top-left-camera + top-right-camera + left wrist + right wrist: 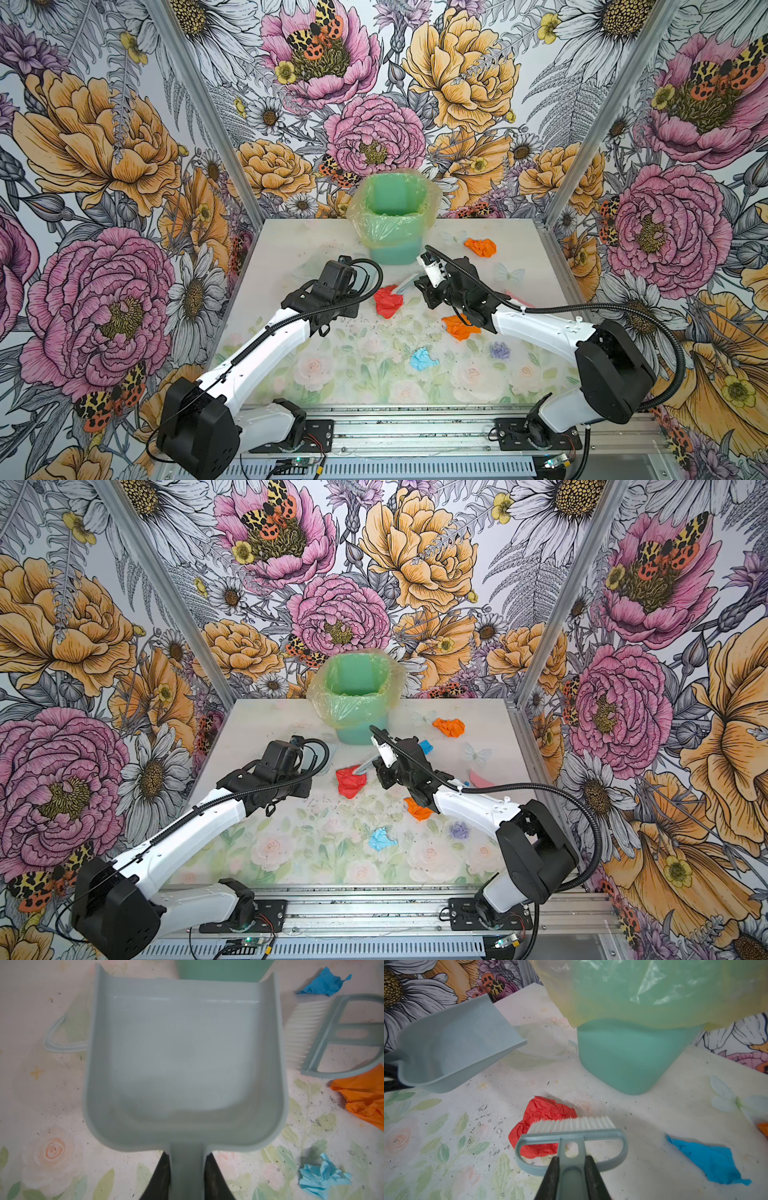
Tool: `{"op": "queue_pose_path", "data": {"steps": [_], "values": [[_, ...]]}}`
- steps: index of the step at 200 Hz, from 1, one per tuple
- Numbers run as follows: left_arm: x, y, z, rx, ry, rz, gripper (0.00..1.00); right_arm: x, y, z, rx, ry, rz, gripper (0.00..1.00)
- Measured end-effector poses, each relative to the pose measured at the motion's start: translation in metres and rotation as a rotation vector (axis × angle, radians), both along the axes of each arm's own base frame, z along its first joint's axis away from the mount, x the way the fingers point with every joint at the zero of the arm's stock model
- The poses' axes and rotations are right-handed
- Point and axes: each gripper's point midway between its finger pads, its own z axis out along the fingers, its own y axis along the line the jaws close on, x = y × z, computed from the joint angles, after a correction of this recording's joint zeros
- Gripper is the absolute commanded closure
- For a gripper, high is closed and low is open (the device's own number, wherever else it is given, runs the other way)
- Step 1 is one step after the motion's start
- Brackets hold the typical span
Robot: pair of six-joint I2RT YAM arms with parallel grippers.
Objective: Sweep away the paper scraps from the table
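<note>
Scene: two robot arms work over the table (291, 249), a pale rose-printed surface strewn with paper scraps (387, 301); bold floral walls (104, 166) rise on three sides
Left gripper: the left gripper (188, 1169) is clamped tight on the handle of a grey-blue dustpan (182, 1059); the pan sits left of the table's middle, tilted, its open lip towards the bin
Right gripper: the right gripper (572, 1169) is closed hard on the handle of a matching brush (571, 1138); its white bristles (571, 1124) lie over the edge of the red scrap; contact cannot be told
Red scrap: the red scrap (548, 1109) lies near the table's centre, between the two grippers
Orange scraps: the far orange scrap (481, 246) lies right of the bin, well apart from the arms; the near orange scrap (459, 328) is partly under the right arm
Blue scraps: the light blue scrap (423, 359) sits toward the front, apart from both grippers; the darker blue scrap (426, 746) lies just beside the right gripper, on its far side
Bin: a green bin (395, 249) with a yellowish plastic liner (374, 224) stands at the table's far edge
Surface: dark specks (483, 1118) dot the print near the red scrap
</note>
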Motion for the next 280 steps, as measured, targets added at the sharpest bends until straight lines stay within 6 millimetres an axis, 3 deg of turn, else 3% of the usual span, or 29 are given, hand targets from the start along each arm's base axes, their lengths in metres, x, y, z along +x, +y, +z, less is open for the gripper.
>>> {"op": "queue_pose_path", "data": {"steps": [37,109,170,238,280], "values": [[-0.020,-0.010,-0.010,-0.018,0.044,-0.034,1.00,0.012,-0.009,0.004,0.029,0.027,-0.091,1.00],[-0.059,-0.036,-0.022,-0.015,0.144,-0.155,1.00,0.029,-0.026,-0.015,0.000,0.057,-0.223,1.00],[-0.075,-0.047,-0.028,-0.047,0.207,-0.175,1.00,0.034,-0.030,-0.015,0.008,0.055,-0.256,1.00],[-0.104,-0.056,-0.053,-0.059,0.320,-0.162,1.00,0.041,-0.037,-0.013,0.014,0.051,-0.279,1.00],[-0.113,-0.063,-0.064,-0.045,0.366,-0.152,1.00,0.047,-0.031,-0.009,0.030,0.049,-0.276,1.00]]}}
